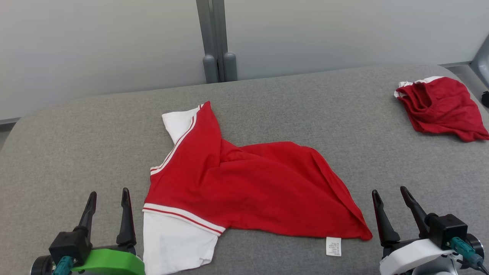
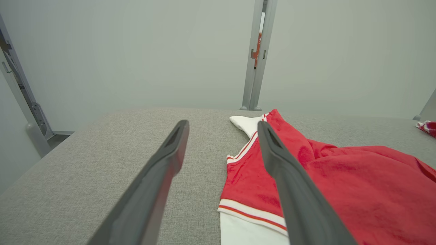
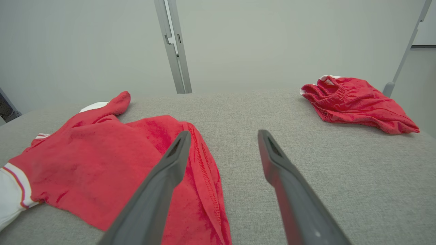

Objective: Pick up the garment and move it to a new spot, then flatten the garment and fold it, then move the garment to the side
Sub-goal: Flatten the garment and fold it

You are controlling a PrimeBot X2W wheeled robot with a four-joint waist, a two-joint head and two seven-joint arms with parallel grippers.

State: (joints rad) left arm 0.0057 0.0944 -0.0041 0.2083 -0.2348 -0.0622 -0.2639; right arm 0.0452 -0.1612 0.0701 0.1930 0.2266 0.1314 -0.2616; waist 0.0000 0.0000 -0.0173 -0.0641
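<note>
Red-and-white garment (image 1: 248, 183) lies crumpled on the table (image 1: 76, 145), long axis running left to right between the tools. The left tool (image 1: 108, 193), fingers apart, sits just beside its white sleeve; the right tool (image 1: 390, 190), likewise apart, is perhaps slightly farther.
</note>
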